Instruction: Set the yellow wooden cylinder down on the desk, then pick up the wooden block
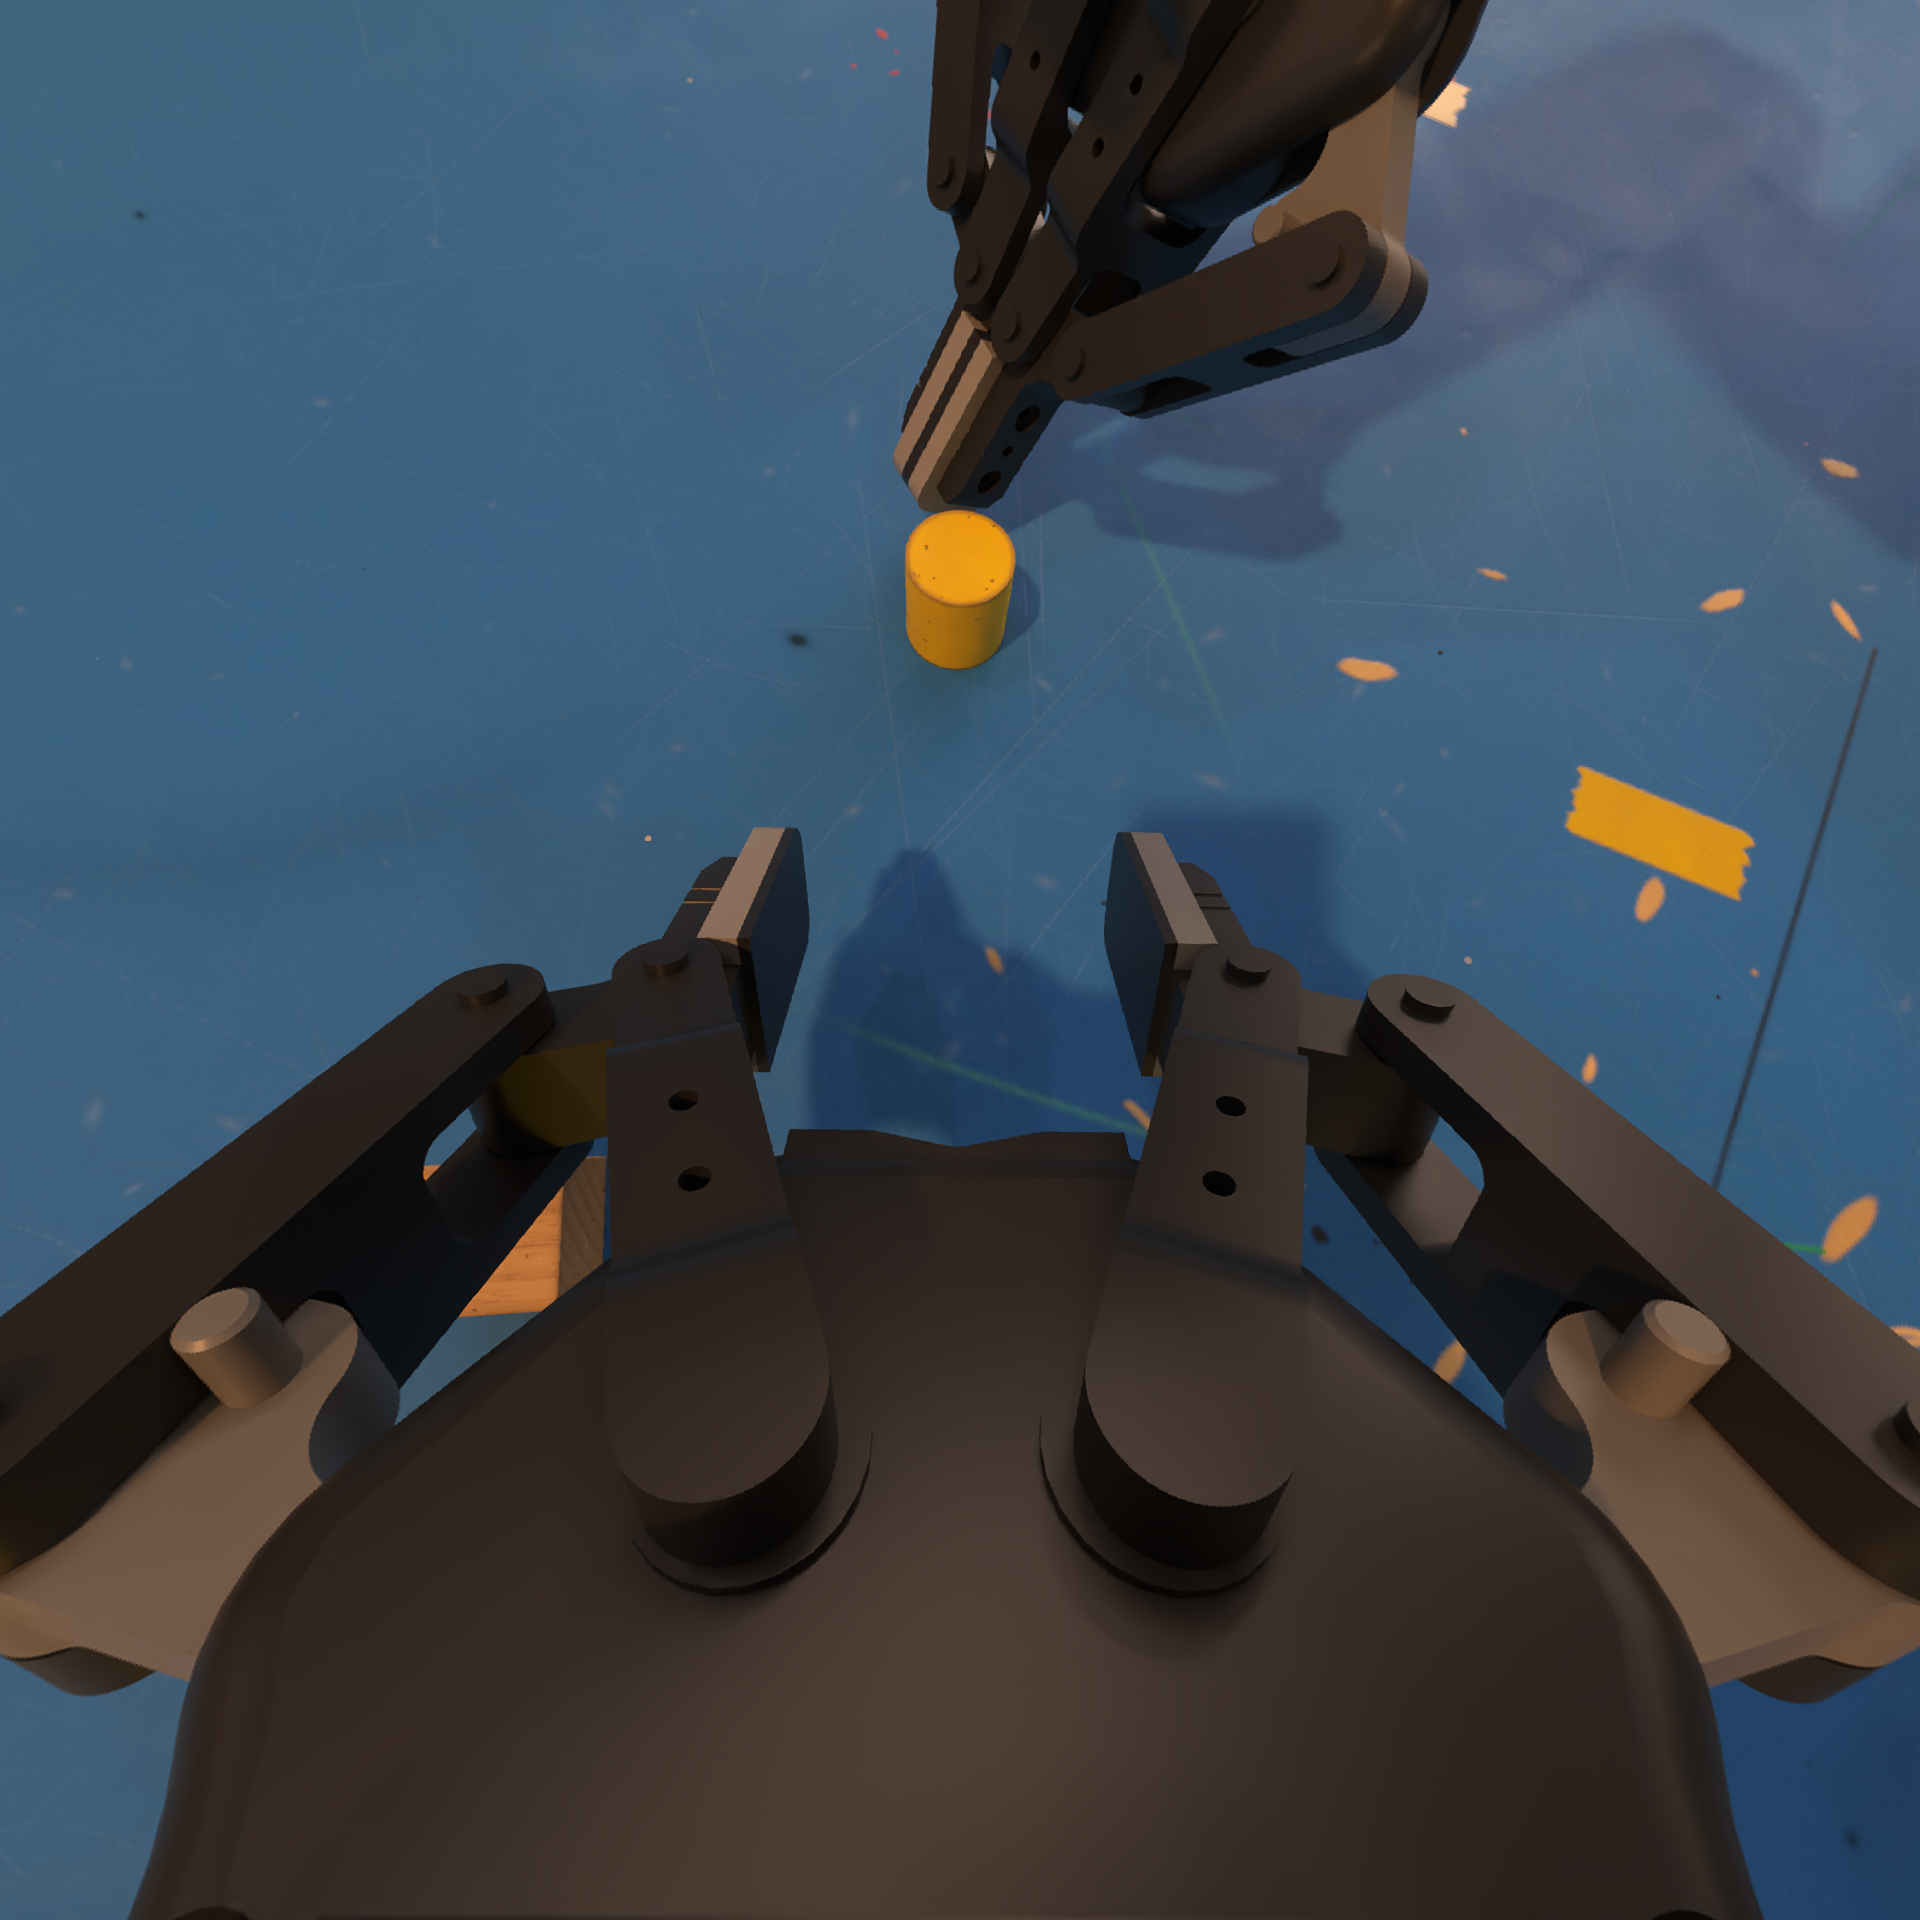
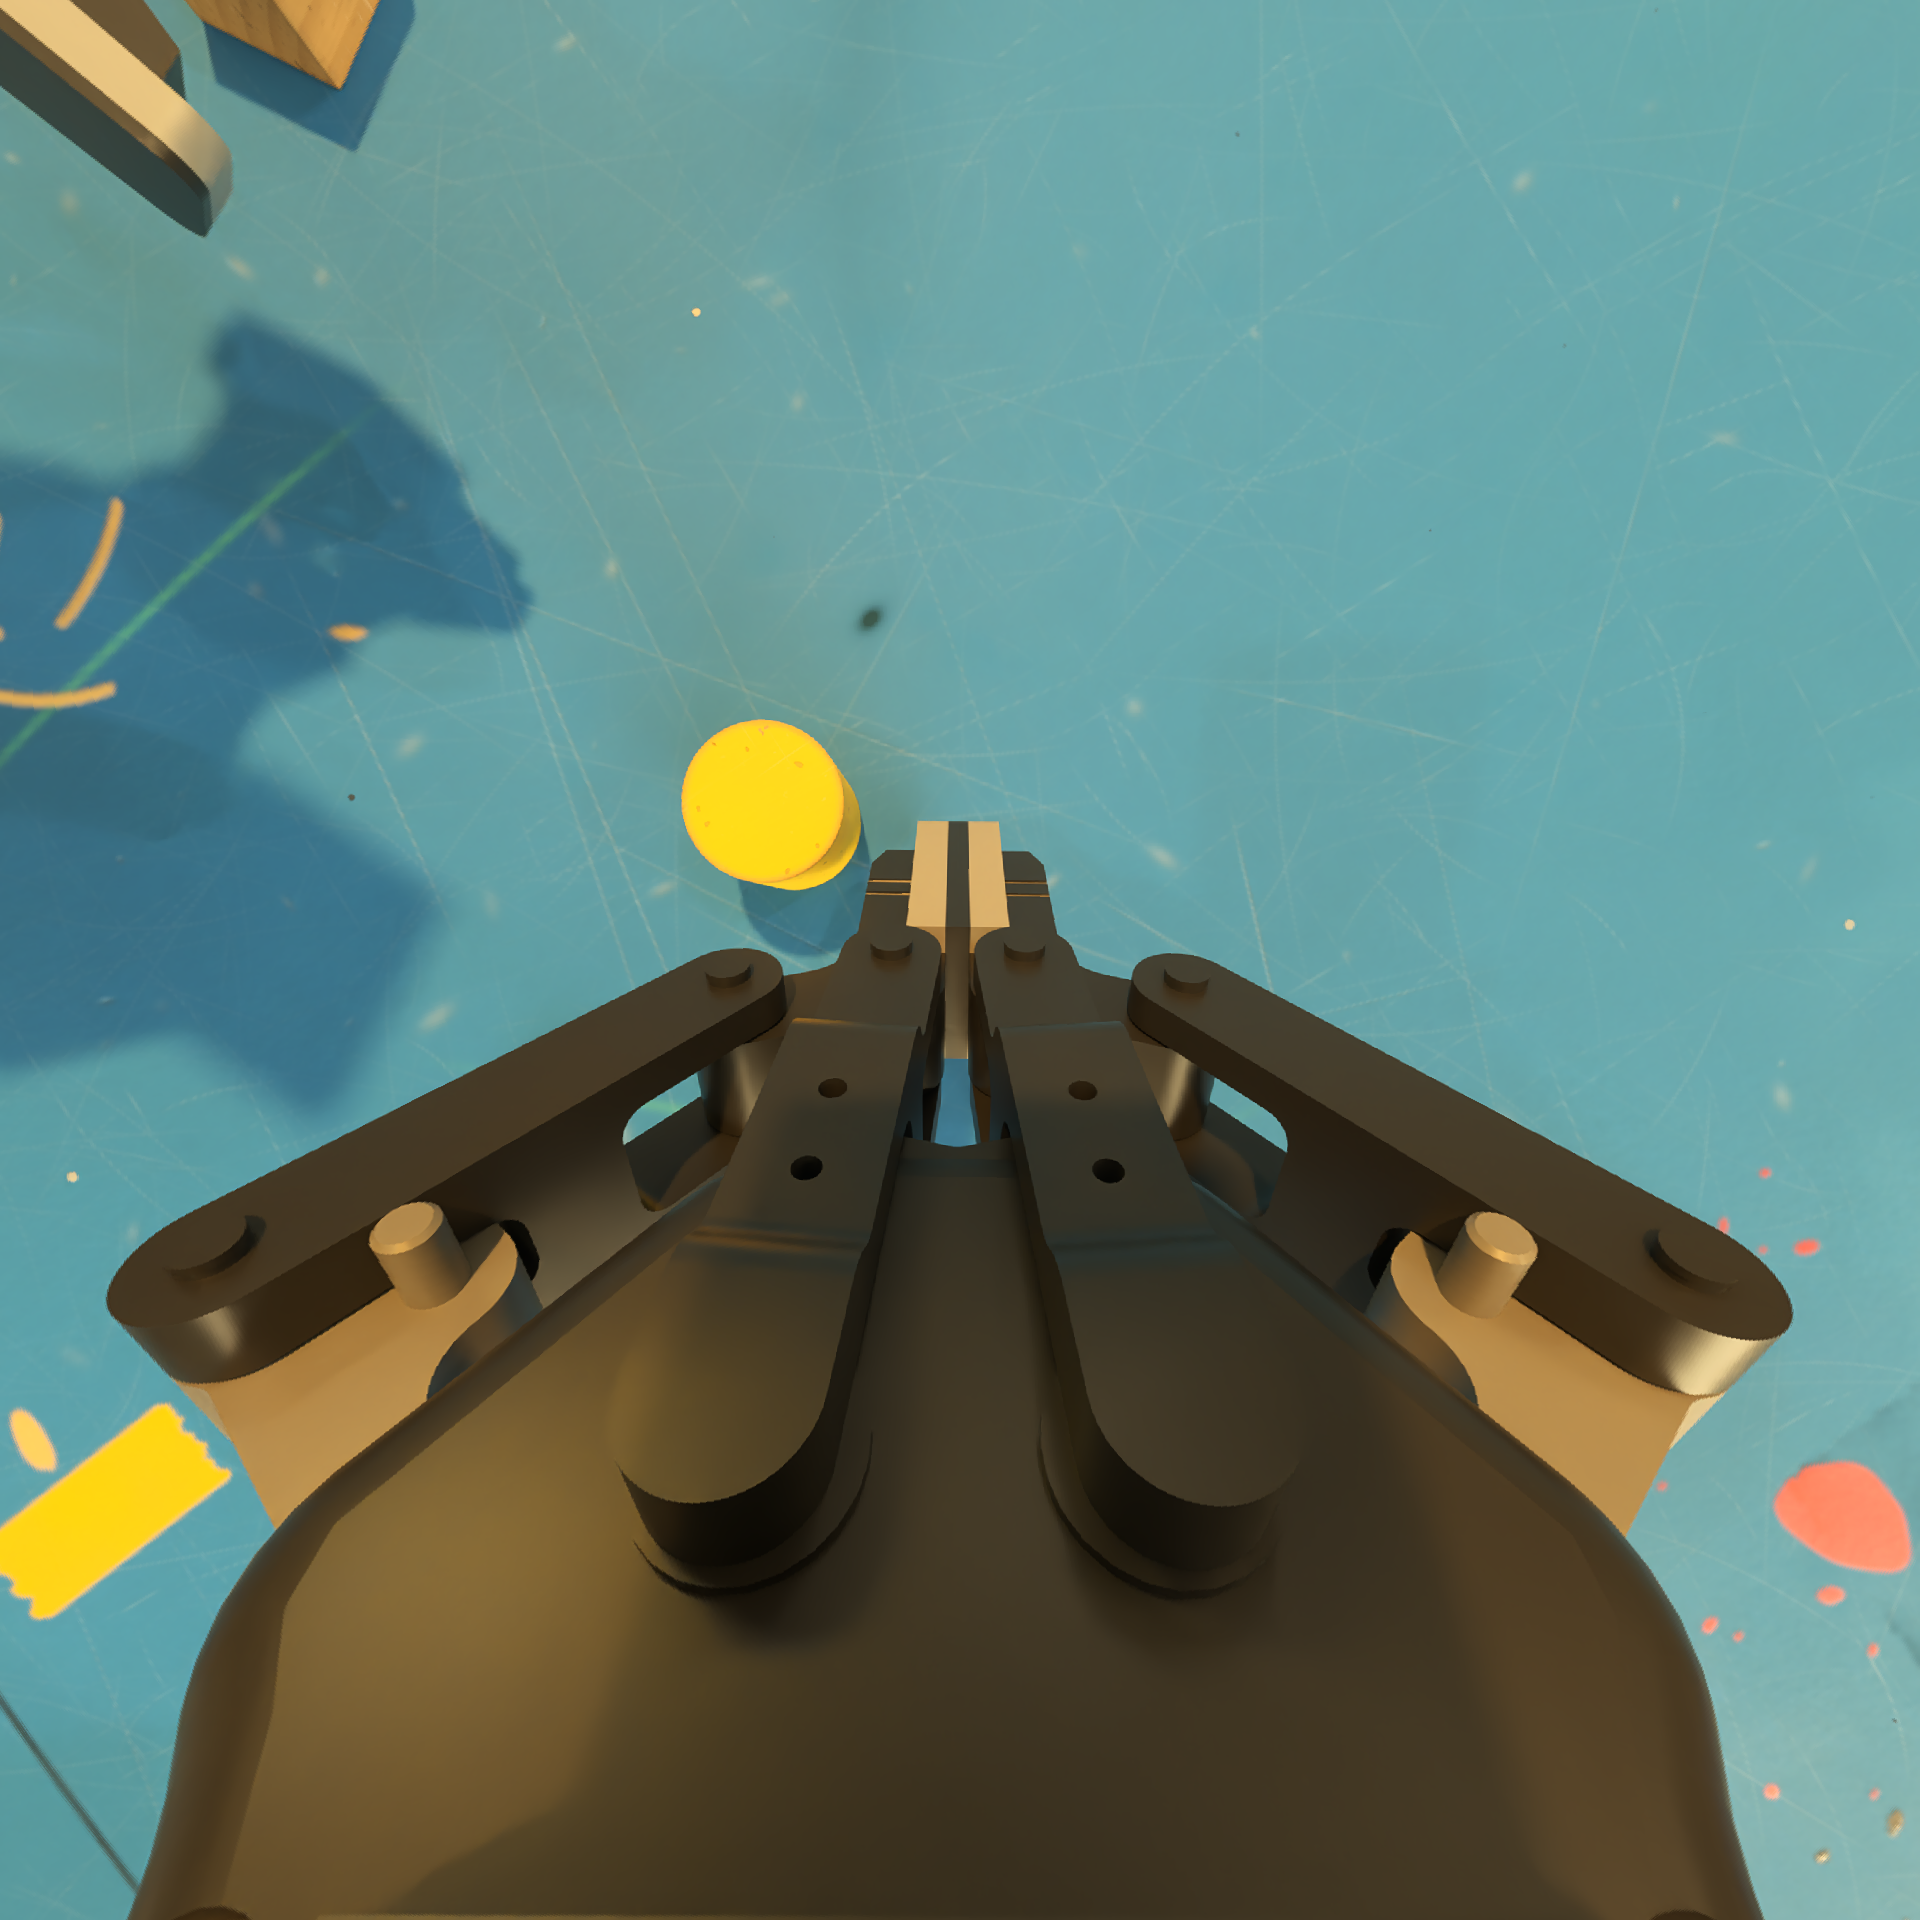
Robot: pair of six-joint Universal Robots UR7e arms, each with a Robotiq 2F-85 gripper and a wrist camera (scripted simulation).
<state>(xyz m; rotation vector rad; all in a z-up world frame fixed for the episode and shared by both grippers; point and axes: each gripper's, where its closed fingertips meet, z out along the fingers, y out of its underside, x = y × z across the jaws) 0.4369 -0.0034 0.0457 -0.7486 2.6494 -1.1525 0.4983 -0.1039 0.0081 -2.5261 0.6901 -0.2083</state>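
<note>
I see the yellow cylinder [image 1: 958, 588] upright on the blue desk [image 1: 416, 520], free of both claws. Right gripper [image 2: 957, 831] has its fingers pressed together, empty, tips just beside the cylinder. Left gripper [image 1: 956, 914] is spread apart, empty, hanging nearer. Wooden block [image 1: 530, 1252] peeks out behind its left linkage.

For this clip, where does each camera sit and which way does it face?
Left wrist view: on the left gripper, fingers open, facing the upright yellow cylinder and the right gripper.
Right wrist view: on the right gripper, fingers shut, looking steeply down at the blue desk.
Shared: yellow cylinder, wooden block, yellow tape.
</note>
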